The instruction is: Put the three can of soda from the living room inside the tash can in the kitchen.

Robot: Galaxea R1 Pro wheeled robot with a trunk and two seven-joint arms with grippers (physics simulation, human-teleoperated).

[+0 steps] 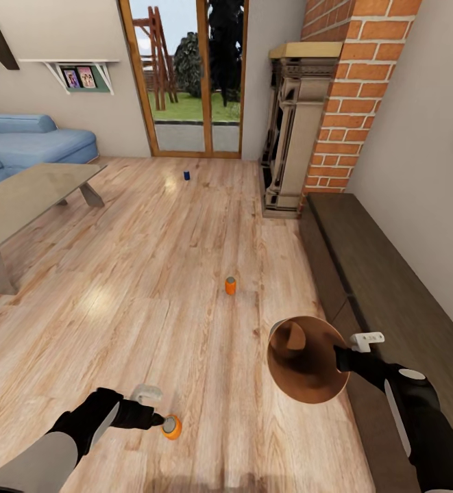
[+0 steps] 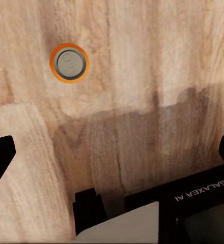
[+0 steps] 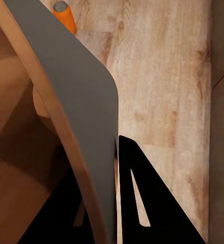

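Nearest orange drink can with grey metal top (image 1: pixel 172 427) stands upright on the light wood floor (image 1: pixel 151 274), right at my left gripper (image 1: pixel 156 418). In the left wrist view that can (image 2: pixel 68 62) sits ahead of the spread, empty fingers (image 2: pixel 0 162), not yet between them. I'd centre the jaws around it before I close, and keep the can upright.

Right gripper (image 1: pixel 340 353) is clamped on the rim of the tapered grey bin with copper-brown inside (image 1: pixel 305 359), held off the floor with its mouth tipped towards me.

Count: three cans – two orange, second one (image 1: pixel 231 285) mid-floor, one dark blue (image 1: pixel 186 175) near the wood-framed glass doors (image 1: pixel 185 75). One bin.
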